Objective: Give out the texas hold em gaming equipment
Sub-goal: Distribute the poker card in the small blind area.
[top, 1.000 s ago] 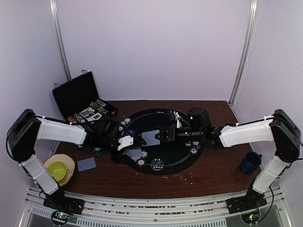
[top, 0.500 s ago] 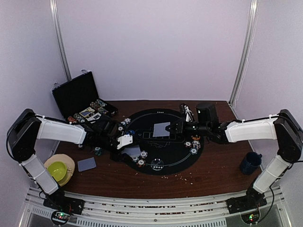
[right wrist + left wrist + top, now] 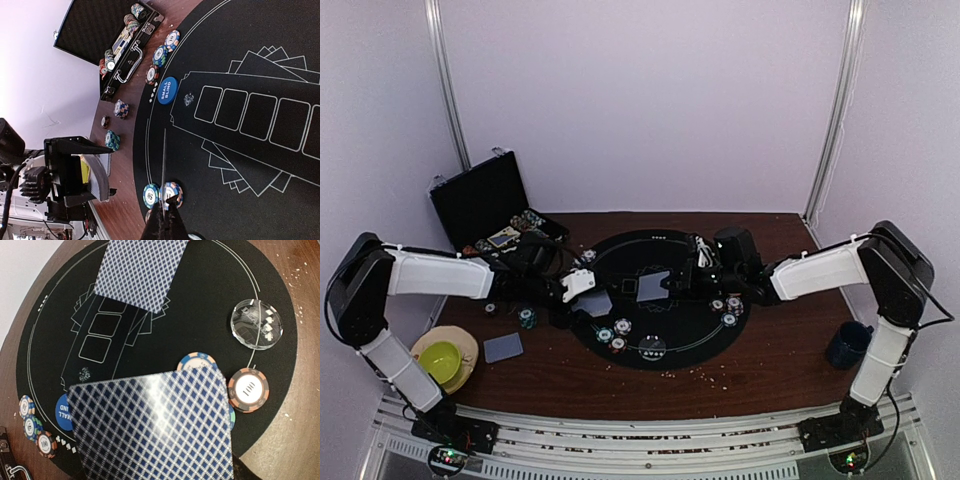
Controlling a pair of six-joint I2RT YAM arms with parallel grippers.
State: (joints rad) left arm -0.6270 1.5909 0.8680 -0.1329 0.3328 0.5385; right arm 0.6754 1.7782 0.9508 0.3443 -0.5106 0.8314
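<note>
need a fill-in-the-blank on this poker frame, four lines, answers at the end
The right hand pinches a single playing ____.
The blue disc reads SMALL ____.
The orange chip beside the clear disc is marked ____.
The black case at the back left has its lid ____.
Missing words: card; BLIND; 100; open.

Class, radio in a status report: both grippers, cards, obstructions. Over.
Left gripper shut on deck. Right gripper shut on single card, over mat. Chips on mat below deck.
</note>
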